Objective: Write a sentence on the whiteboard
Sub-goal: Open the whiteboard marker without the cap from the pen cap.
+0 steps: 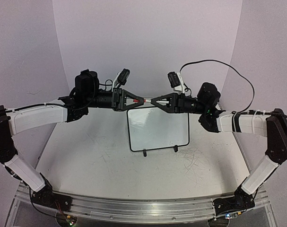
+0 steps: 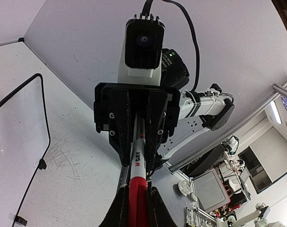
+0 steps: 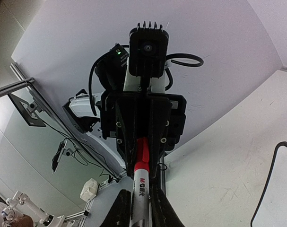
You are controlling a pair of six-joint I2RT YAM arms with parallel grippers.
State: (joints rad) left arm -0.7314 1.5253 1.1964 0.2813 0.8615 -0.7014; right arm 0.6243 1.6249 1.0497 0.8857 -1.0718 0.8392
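Clamping one red-capped white plastic marker (image 1: 148, 100) from both ends: left gripper (image 1: 142, 100) on cap (image 2: 136, 189), right gripper (image 1: 154, 101) on barrel (image 3: 141, 189). Hanging over blank black-framed white whiteboard (image 1: 157, 127) near far edge of bench (image 1: 86, 161). Risking off-axis pulling, barrel slipping, marker dropping.

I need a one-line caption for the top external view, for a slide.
Left gripper and right gripper hold one red marker between them, above the blank whiteboard.

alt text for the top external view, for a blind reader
The left gripper and right gripper meet tip to tip over a small black-framed whiteboard, each shut on one end of a red and white marker held level between them. The board, blank in this view, stands on a scuffed grey table.
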